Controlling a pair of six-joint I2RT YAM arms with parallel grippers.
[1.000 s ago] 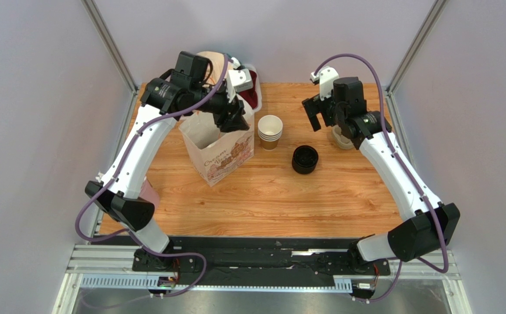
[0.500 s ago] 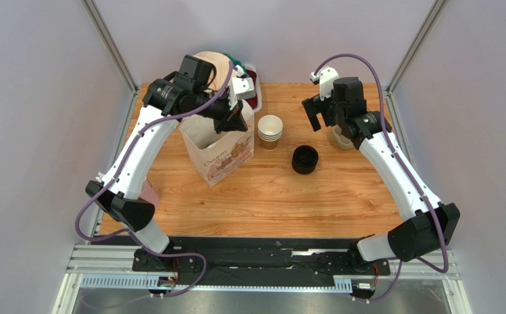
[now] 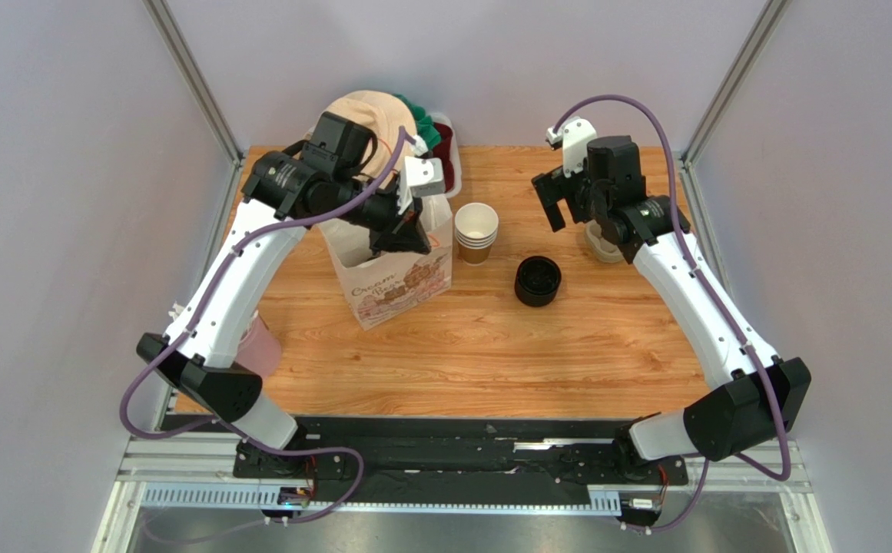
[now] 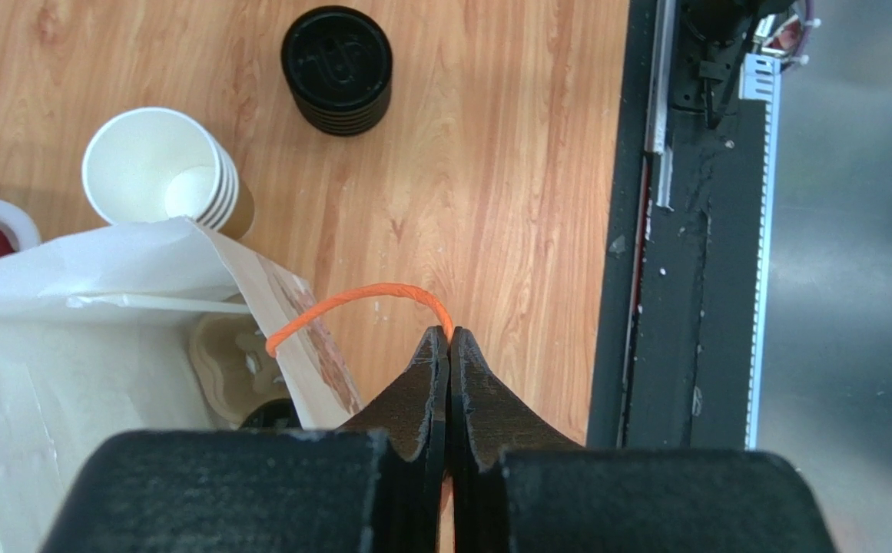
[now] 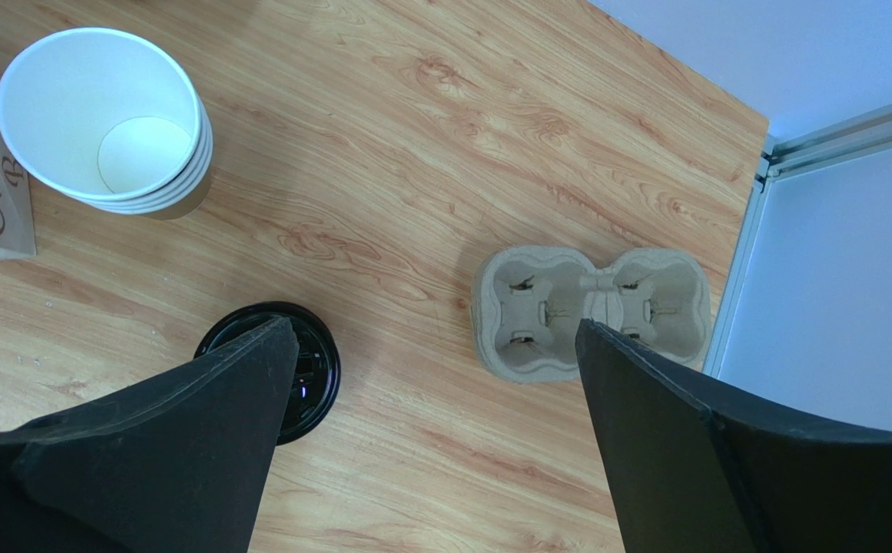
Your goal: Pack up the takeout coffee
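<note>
- The left gripper [image 4: 448, 341] is pinched shut on the orange handle [image 4: 358, 294] of the paper bag [image 3: 398, 282]. It is pulling the bag toward the front of the table.
- The right gripper [image 5: 427, 340] is wide open and holds nothing. It waits well to the right of the bag.
- Only the left wrist view looks inside the bag. It shows a pulp tray [image 4: 225, 369] and a dark bit [image 4: 266, 413]. That may be the takeout coffee, but I cannot tell.
- Only the right wrist view shows the spare cup carrier [image 5: 592, 309] whole. It sits past the stack of paper cups [image 5: 104, 121] and the black lids [image 5: 318, 380].
</note>
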